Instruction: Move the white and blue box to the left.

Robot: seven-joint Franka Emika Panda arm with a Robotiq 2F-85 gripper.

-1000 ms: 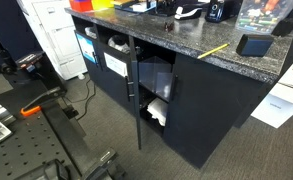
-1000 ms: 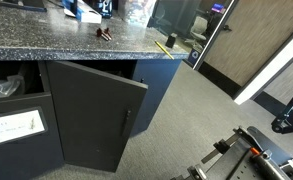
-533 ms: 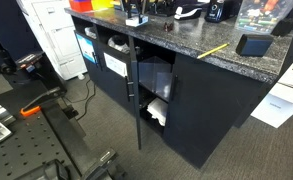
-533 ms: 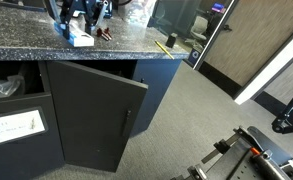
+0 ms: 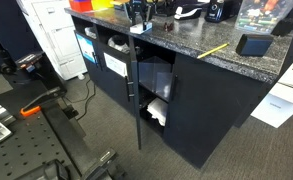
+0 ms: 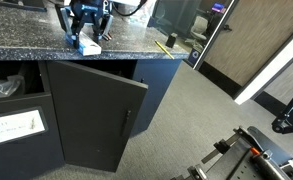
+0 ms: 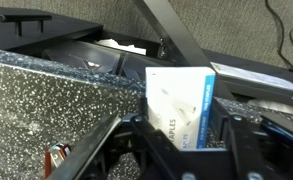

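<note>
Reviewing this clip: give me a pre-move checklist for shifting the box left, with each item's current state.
1. White and blue box held between the fingers of the gripper: ok, the wrist view shows them against both its sides.
2. Box lifted off the countertop: cannot tell.
3. Margin from the countertop's front edge: not ok, the box is close to it in an exterior view.
4. Open cabinet door out of the way: ok, it hangs below counter level.

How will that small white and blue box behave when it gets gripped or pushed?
The white and blue box looks like stiff cardboard, so it probably keeps its shape in the end effector. Flat-sided, it should slide, not roll, on the speckled countertop. Small, so likely light.
</note>
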